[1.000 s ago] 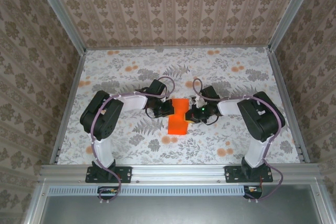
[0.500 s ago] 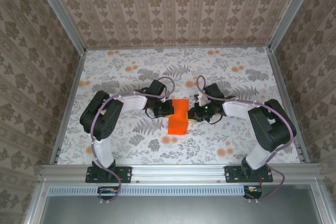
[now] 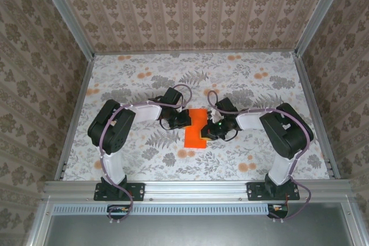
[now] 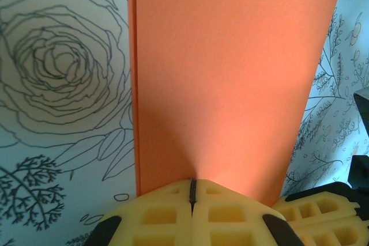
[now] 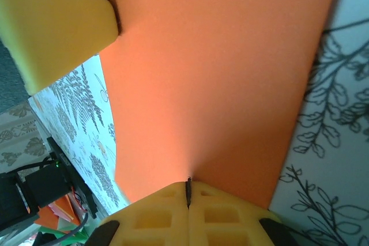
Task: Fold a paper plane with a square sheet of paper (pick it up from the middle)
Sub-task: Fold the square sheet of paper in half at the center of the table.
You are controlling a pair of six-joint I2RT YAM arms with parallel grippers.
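Symmetrically bent inward, both jaws pressing on paper [image 3: 195, 133].

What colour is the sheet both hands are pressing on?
The square sheet of paper is plain bright orange, unprinted; clearest in the left wrist view.

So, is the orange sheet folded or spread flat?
Folded, it seems: the square sheet of paper shows a doubled edge in the left wrist view, and from above it looks oblong.
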